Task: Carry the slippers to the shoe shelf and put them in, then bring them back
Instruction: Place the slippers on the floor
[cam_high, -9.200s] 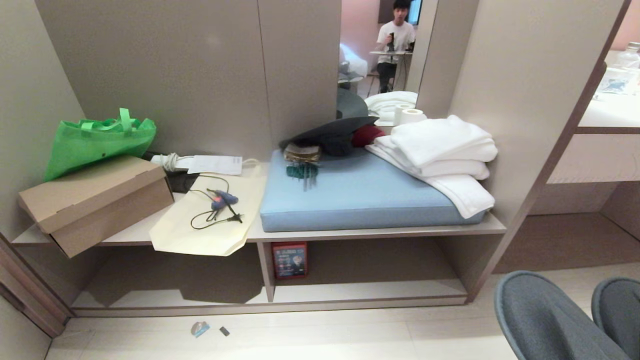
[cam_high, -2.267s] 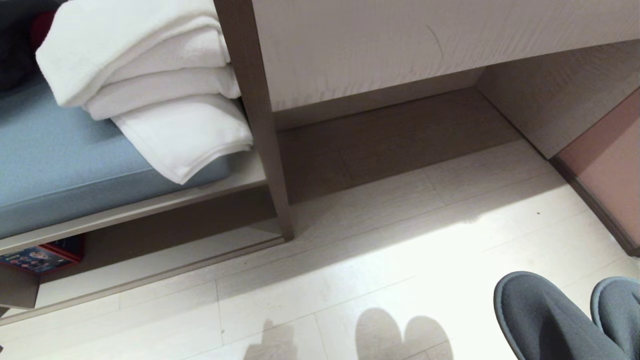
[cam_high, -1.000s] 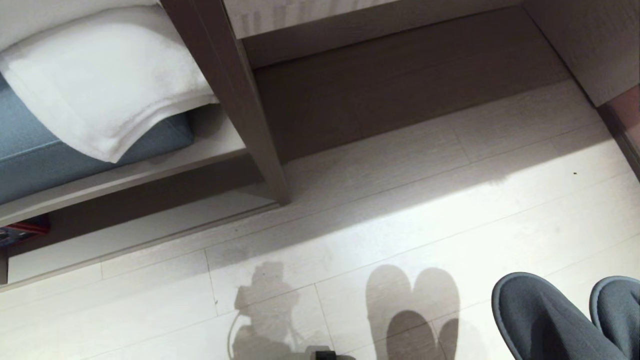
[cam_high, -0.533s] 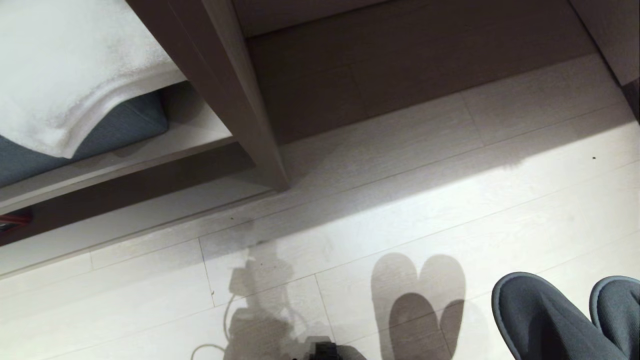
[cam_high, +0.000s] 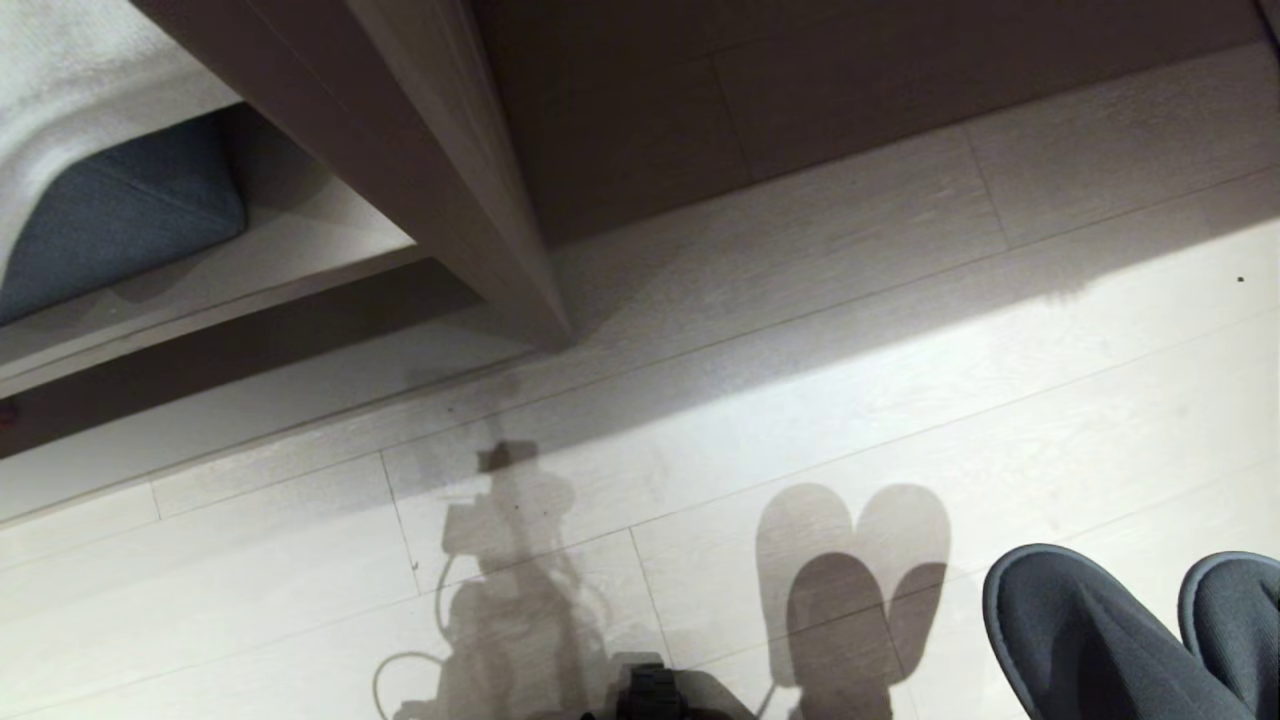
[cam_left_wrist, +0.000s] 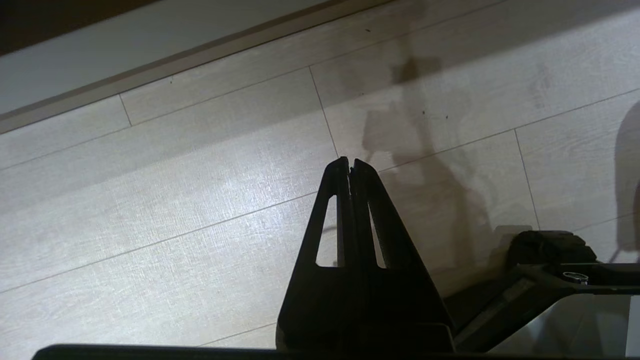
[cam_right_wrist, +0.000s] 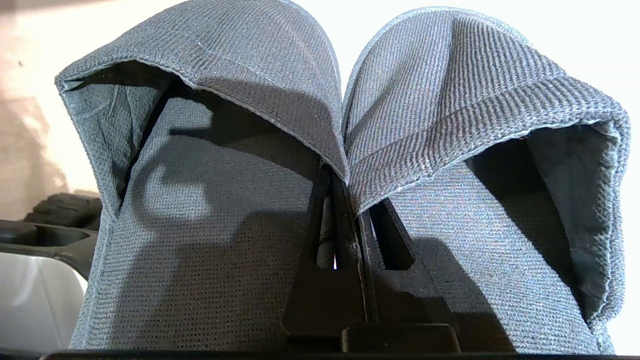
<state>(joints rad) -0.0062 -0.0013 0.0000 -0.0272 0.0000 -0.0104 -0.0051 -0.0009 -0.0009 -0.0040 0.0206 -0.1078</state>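
Note:
The two dark blue-grey slippers (cam_high: 1080, 640) hang side by side at the lower right of the head view, above the pale floor. In the right wrist view the slippers (cam_right_wrist: 210, 100) stand toe-up, and my right gripper (cam_right_wrist: 350, 200) is shut on their touching inner edges, its fingertips hidden under the fabric. The shoe shelf (cam_high: 250, 400) shows at the upper left as a low open cubby with a pale base and a dark inside. My left gripper (cam_left_wrist: 349, 162) is shut on nothing and hangs over the floor planks, near the shoe shelf's base edge (cam_left_wrist: 150, 50).
A blue cushion (cam_high: 120, 210) under a white towel (cam_high: 60, 100) lies on the bench above the cubby. A taupe upright panel (cam_high: 450, 180) ends the unit, with a dark recess (cam_high: 800, 80) to its right. Pale floor planks (cam_high: 800, 400) carry my shadow.
The whole head picture has shifted: the shelf unit and towel have slid up and left and more floor shows. The slippers keep their place in the picture. Both grippers stay shut.

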